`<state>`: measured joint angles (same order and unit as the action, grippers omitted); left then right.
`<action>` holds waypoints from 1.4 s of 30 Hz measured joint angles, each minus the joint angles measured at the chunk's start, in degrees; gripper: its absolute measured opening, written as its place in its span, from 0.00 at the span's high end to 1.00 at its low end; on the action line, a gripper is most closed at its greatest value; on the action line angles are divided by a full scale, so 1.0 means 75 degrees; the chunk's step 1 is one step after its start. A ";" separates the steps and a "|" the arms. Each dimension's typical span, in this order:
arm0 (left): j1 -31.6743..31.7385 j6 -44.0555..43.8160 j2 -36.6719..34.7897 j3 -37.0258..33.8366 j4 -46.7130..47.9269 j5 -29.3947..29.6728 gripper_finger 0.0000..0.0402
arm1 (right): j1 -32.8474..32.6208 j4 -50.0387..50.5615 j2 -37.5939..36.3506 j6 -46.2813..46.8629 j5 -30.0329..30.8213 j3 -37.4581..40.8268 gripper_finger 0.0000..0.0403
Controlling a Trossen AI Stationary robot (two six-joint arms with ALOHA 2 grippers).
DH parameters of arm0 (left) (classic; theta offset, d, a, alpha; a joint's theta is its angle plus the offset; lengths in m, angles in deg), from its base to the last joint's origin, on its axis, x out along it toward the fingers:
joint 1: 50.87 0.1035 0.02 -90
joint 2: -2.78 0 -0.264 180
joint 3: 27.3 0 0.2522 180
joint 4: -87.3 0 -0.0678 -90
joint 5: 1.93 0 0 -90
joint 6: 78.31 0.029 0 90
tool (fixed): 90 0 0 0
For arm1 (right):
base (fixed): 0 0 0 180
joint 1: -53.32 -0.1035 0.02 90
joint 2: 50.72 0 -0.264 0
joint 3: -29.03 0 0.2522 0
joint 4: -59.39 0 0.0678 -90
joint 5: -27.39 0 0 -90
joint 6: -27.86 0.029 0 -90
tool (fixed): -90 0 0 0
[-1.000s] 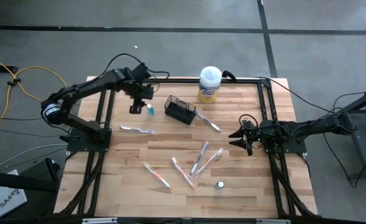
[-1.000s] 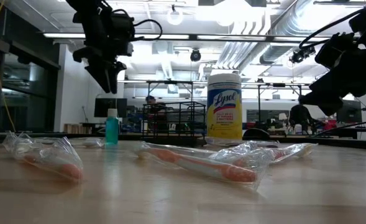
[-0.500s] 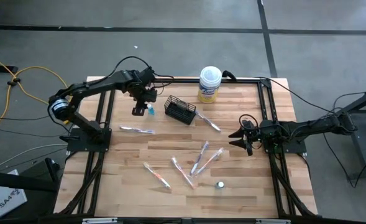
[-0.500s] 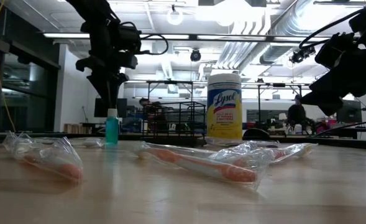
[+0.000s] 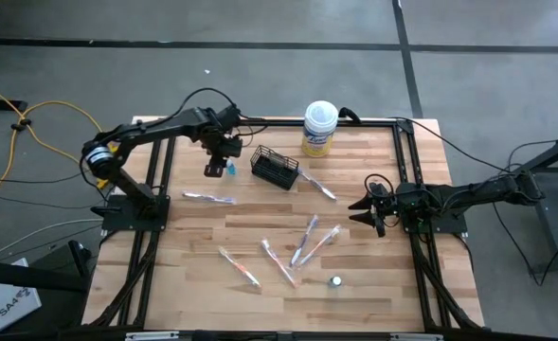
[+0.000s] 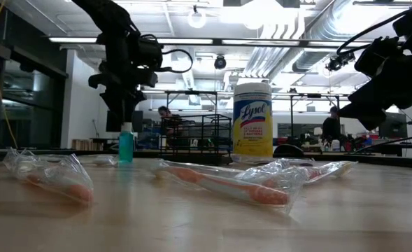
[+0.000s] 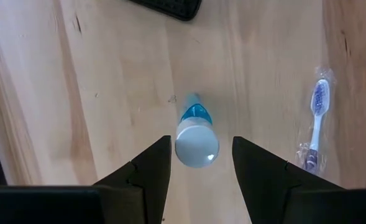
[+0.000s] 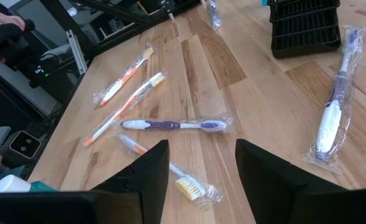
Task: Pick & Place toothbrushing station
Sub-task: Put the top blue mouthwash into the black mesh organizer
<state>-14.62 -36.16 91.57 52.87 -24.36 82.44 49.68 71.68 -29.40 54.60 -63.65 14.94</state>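
Left wrist view: gripper (image 7: 201,163) astride upright round-capped teal tube (image 7: 195,134)

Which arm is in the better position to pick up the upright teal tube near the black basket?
The left. The left gripper is open directly over the teal tube, beside the wire basket. The right gripper waits at the table's right edge, far away.

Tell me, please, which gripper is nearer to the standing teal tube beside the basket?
The left. The left gripper hangs open directly over the teal tube, fingers either side of its cap. The right gripper waits at the table's right side, well beyond the basket.
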 joint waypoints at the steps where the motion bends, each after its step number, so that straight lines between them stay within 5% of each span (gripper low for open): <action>1: 0.0000 0.0000 0.0004 0.0000 0.0004 0.0000 0.59 | 0.0000 0.0000 -0.0002 0.0003 0.0000 -0.0001 0.56; 42: 0.0108 -0.0198 0.0450 -0.0015 -0.0287 -0.0038 0.59 | -0.0001 0.0000 -0.0001 0.0001 0.0000 0.0000 0.56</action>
<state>-13.81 -37.65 94.94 52.76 -26.51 82.16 49.68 71.68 -29.41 54.60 -63.65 14.94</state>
